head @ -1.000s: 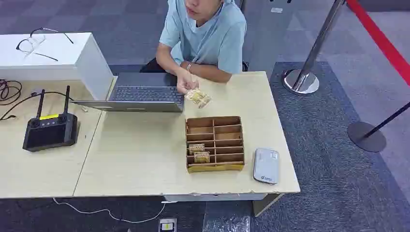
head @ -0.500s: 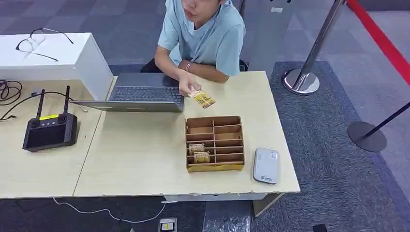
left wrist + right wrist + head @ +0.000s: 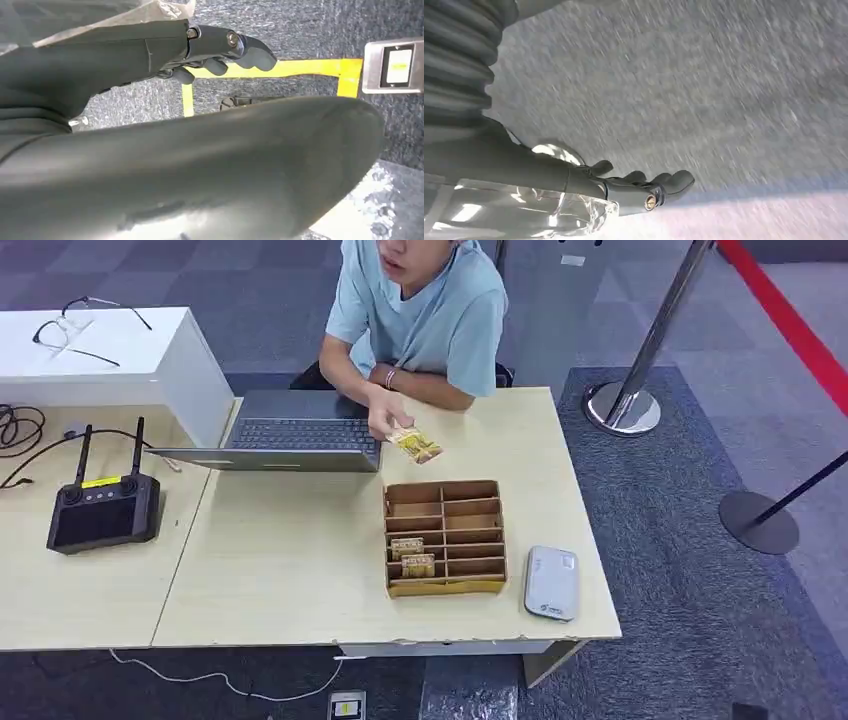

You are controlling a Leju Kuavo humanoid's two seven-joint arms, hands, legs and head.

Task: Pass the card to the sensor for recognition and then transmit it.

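Observation:
A person seated behind the table (image 3: pixel 290 570) holds a yellowish card (image 3: pixel 415 446) in one hand (image 3: pixel 385 418), just beyond the far edge of the brown cardboard slot box (image 3: pixel 446 587). Two more cards (image 3: pixel 411 557) stand in the box's left slots. The flat grey-white sensor (image 3: pixel 551 583) lies to the right of the box, near the table's front edge. My left hand (image 3: pixel 220 55) hangs over the carpeted floor, fingers loosely apart and holding nothing. My right hand (image 3: pixel 644 186) also hangs low over the grey floor with nothing in it; that picture is blurred.
An open laptop (image 3: pixel 290 435) sits at the table's back, left of the person's hand. A black controller (image 3: pixel 103 510) with antennas and a white box (image 3: pixel 120 360) with glasses on it stand at the left. Stanchion bases (image 3: pixel 622 408) (image 3: pixel 759 523) stand on the carpet to the right.
The person's hand has shifted the card slightly and tilted it. The things on the table have not moved.

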